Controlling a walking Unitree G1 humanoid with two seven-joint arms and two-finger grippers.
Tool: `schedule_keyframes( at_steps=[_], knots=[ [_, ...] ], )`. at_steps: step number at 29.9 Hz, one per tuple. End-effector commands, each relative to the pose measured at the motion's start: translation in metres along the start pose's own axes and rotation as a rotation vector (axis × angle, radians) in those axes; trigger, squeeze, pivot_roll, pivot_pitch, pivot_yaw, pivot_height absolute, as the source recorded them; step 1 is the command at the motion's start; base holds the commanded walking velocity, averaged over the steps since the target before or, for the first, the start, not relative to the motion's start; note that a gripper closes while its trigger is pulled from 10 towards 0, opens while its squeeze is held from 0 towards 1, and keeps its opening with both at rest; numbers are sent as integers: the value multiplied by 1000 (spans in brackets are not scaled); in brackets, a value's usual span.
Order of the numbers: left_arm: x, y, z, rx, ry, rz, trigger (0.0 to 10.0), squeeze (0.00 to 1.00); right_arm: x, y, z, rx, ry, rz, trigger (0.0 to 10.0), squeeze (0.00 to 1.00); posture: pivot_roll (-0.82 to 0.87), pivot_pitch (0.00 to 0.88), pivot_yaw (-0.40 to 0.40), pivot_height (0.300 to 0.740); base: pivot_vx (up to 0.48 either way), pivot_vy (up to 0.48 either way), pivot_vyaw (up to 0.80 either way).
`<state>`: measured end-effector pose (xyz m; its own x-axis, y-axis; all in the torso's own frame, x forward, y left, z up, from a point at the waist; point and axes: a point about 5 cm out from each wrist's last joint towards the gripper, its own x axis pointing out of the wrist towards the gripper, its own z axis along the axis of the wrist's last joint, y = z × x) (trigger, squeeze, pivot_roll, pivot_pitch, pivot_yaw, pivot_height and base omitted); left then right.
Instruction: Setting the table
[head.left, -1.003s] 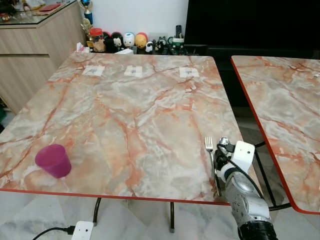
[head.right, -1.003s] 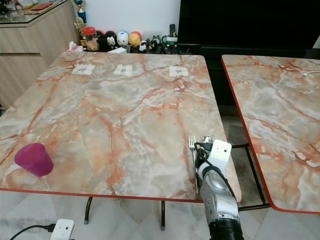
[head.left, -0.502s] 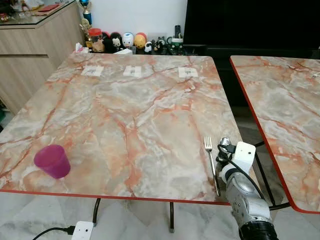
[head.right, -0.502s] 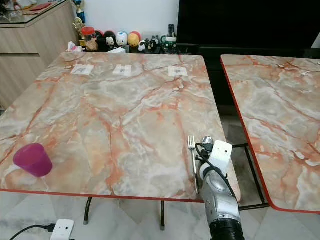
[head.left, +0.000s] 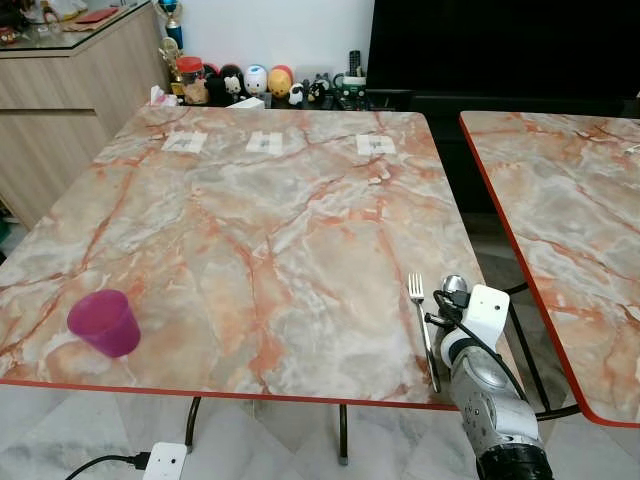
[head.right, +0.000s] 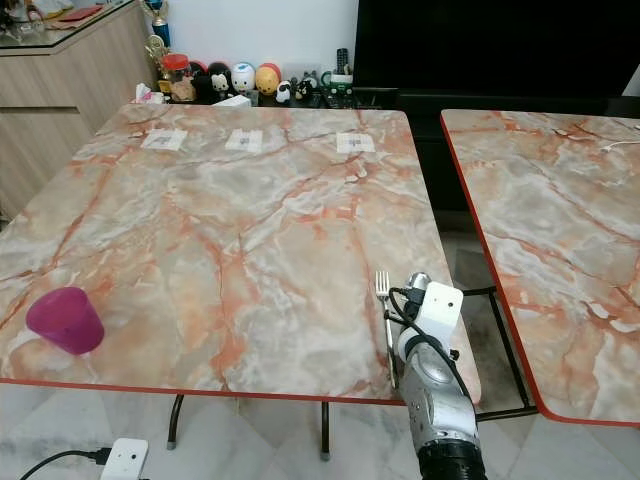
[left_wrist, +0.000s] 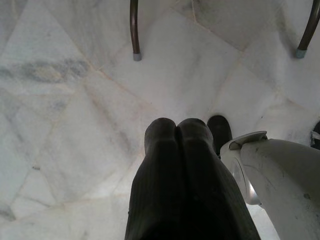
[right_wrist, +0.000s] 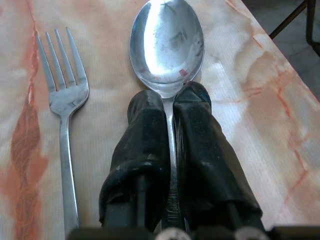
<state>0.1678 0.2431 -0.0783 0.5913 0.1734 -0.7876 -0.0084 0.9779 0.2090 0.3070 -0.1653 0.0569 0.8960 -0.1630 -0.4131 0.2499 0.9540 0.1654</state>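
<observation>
A silver fork (head.left: 422, 330) lies near the front right corner of the marble table (head.left: 280, 220), tines pointing away from me. Just to its right my right gripper (right_wrist: 170, 100) is shut on the handle of a silver spoon (right_wrist: 167, 45), whose bowl (head.left: 455, 285) sticks out ahead of the fingers, low over the tabletop. In the right wrist view the fork (right_wrist: 62, 90) runs parallel to the spoon. A pink cup (head.left: 103, 322) stands at the front left. My left gripper (left_wrist: 176, 130) hangs shut over the tiled floor.
A second marble table (head.left: 570, 200) stands to the right across a narrow gap. Three paper labels (head.left: 266, 142) lie along the far edge. Toys and jars (head.left: 250, 82) line the back, and a wooden cabinet (head.left: 60, 110) is at left.
My right gripper has stayed in place, just right of the fork. The cup and fork have not moved.
</observation>
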Motion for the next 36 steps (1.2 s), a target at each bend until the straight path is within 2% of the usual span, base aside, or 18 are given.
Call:
schedule_keyframes(
  at_steps=[1, 7, 11, 12, 13, 15, 19, 21, 23, 26, 36],
  knots=[
    [-1, 0, -7, 10, 36, -2, 10000, 0, -2, 0, -14, -20, 56, 1, 0, 0, 45, 28, -10, 740, 0, 0, 0],
    [-1, 0, -7, 11, 37, -2, 10000, 0, -1, -3, -12, -27, 33, -17, 0, 0, 45, 28, -10, 740, 0, 0, 0],
    [-1, 1, -7, 13, 38, 0, 10000, 0, -2, 0, 1, 18, -64, -2, 0, 0, 44, 28, -11, 740, 0, 0, 0],
    [-1, 1, -7, 14, 38, 0, 10000, 0, -4, 4, 12, 14, -142, 27, 10000, 0, 43, 27, -10, 740, 0, 0, 0],
    [-1, 1, -7, 14, 38, 0, 10000, 0, -4, 4, 12, 14, -142, 27, 10000, 0, 43, 27, -10, 740, 0, 0, 0],
    [-1, 1, -7, 14, 38, 1, 10000, 0, -8, 6, 27, -7, -253, 34, 10000, 0, 42, 25, -12, 740, 0, 0, 0],
    [-1, 1, -7, 15, 39, 3, 10000, 0, -12, 5, 37, -24, -340, 38, 10000, 0, 44, 21, -14, 740, 0, 0, 0],
    [-1, 1, -8, 16, 40, 5, 10000, 0, -15, 5, 42, -68, -387, 60, 10000, 0, 41, 18, -14, 740, 0, 0, 0],
    [-1, 1, -8, 21, 40, 6, 10000, 0, -17, 5, 42, -82, -395, 89, 10000, 0, 40, 15, -14, 740, 0, 0, 0],
    [-1, 1, -8, 29, 40, 6, 10000, 0, -20, 4, 44, -155, -437, 113, 10000, 0, 38, 9, -15, 740, 0, 0, 0],
    [-2, 1, -9, 42, 44, 2, 10000, 0, -23, 2, 49, -171, -478, 111, 10000, 0, 32, 0, -16, 740, 0, -366, 0]
  ],
)
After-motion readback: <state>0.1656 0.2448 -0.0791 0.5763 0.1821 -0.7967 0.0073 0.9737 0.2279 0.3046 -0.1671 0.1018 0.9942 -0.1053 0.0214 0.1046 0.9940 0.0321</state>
